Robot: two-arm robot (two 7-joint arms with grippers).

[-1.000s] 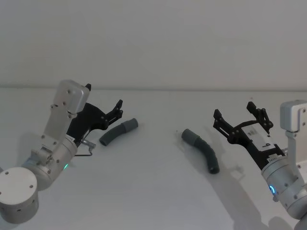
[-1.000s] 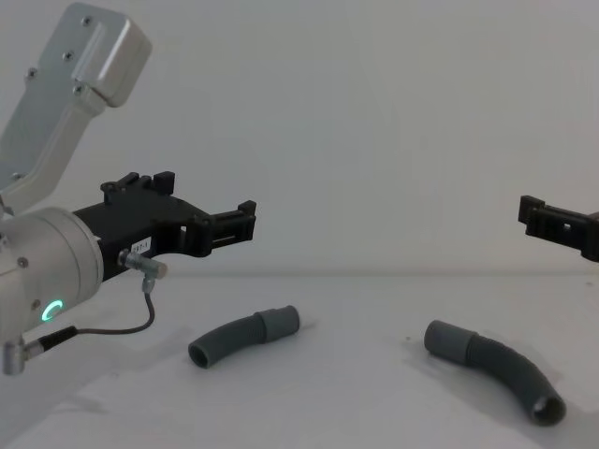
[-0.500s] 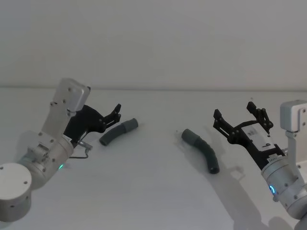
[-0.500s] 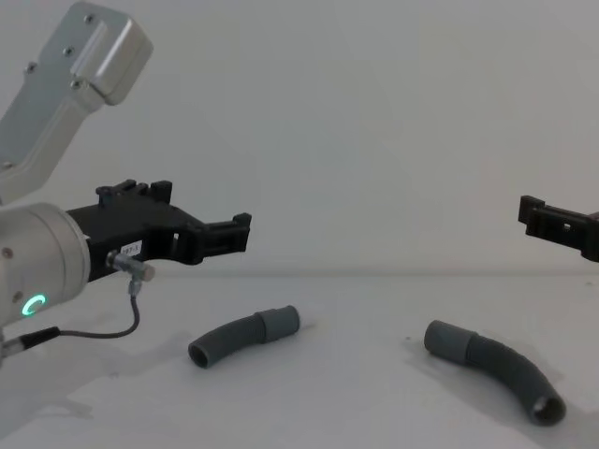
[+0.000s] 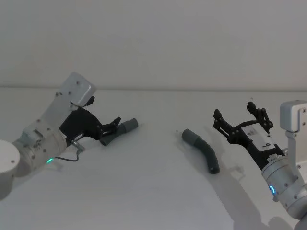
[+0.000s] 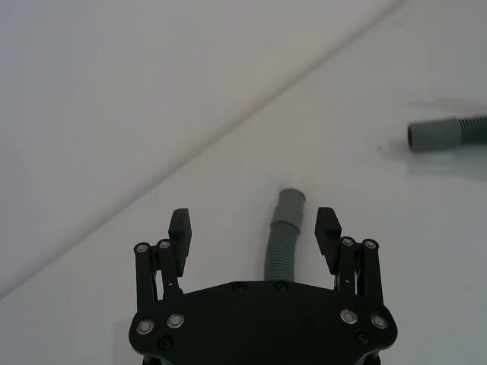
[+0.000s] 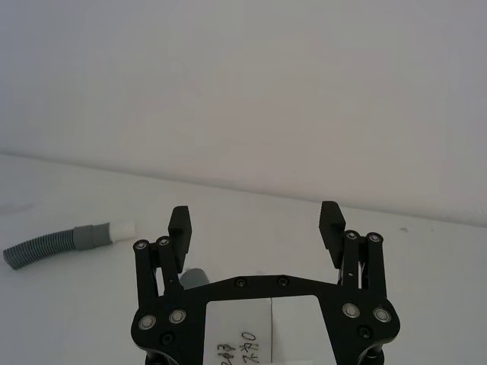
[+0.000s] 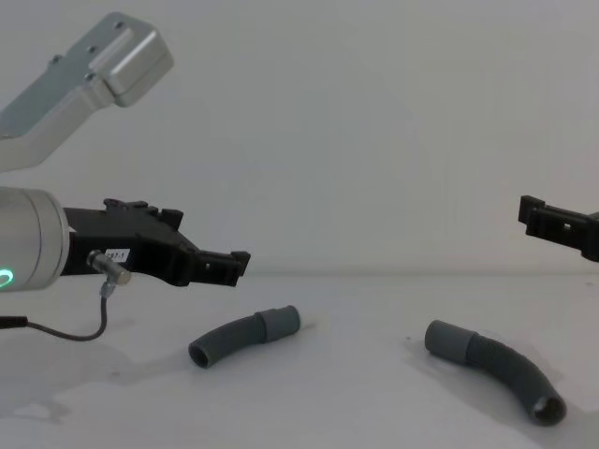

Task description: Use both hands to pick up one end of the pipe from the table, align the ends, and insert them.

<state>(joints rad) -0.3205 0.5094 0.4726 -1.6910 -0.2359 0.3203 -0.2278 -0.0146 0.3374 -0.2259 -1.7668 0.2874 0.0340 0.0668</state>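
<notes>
Pipe (image 6: pixel 283 237) beneath splayed left gripper (image 6: pixel 253 224)

Short hose (image 6: pixel 283 239): ribbed end hidden behind left pincer (image 6: pixel 254 223), left wrist view. Long hose (image 6: pixel 447 134): cut off by that view's edge. Right pincer (image 8: pixel 547 220): cut off by chest view's edge.

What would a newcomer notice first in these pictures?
The left end effector, open, hovers above the shorter grey hose on the left side of the white table. The longer hose lies to the right, with the right end effector open and raised beside it.
</notes>
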